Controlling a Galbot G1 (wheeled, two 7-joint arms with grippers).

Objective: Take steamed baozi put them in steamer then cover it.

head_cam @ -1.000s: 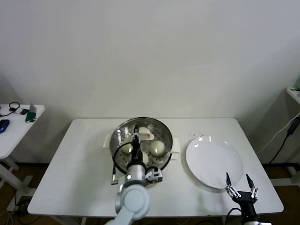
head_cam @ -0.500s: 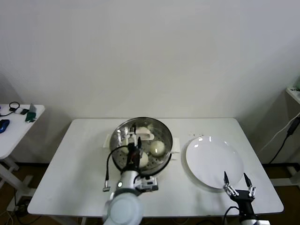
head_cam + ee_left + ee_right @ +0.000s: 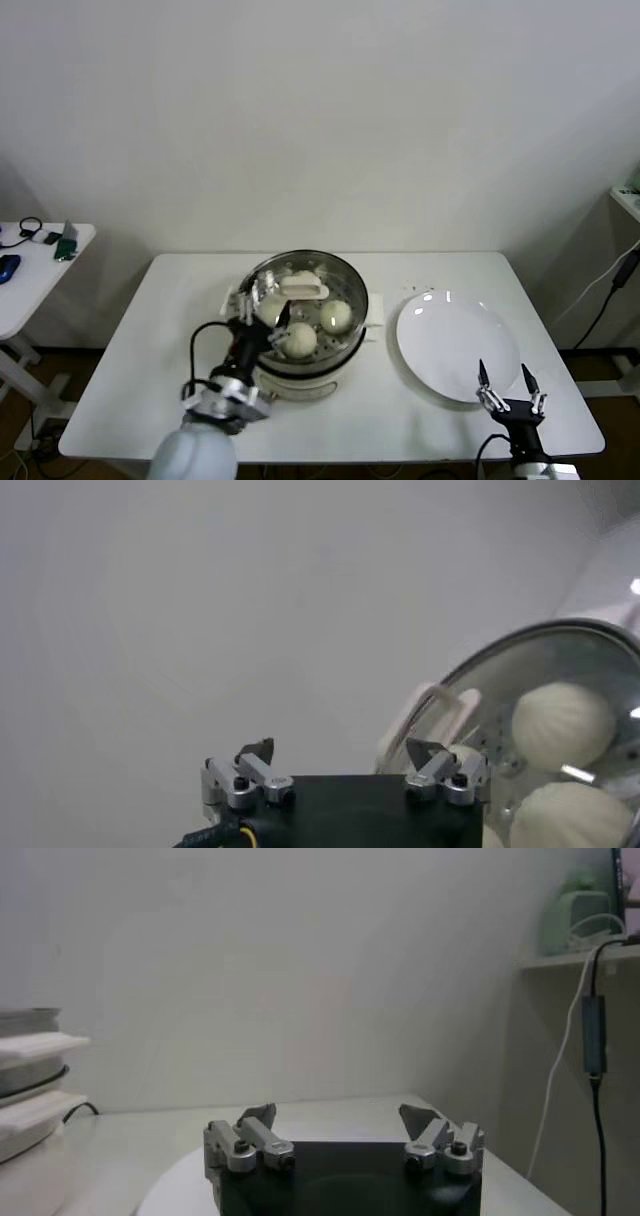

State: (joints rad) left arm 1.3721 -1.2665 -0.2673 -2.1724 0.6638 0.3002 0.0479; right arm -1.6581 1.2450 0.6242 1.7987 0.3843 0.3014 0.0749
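The steel steamer (image 3: 352,300) stands mid-table on its white base. The clear glass cover (image 3: 318,300) lies on it, cream handle (image 3: 303,288) on top. Several off-white baozi (image 3: 298,340) show through the glass. My left gripper (image 3: 262,308) hangs open at the steamer's near-left rim, holding nothing. In the left wrist view its gripper (image 3: 340,750) is empty, with the cover's handle (image 3: 425,720) and baozi (image 3: 563,725) just beyond one finger. My right gripper (image 3: 507,385) waits open at the white plate's near edge; in its own view that gripper (image 3: 338,1116) is empty.
An empty white plate (image 3: 455,345) lies right of the steamer. A side table (image 3: 30,270) with small items stands far left. A cable (image 3: 610,290) hangs at the right edge. The wall runs close behind the table.
My left gripper opened, let go of the cover's handle and drew back to the steamer's near-left side. The cover stays on the steamer. The right arm barely moved.
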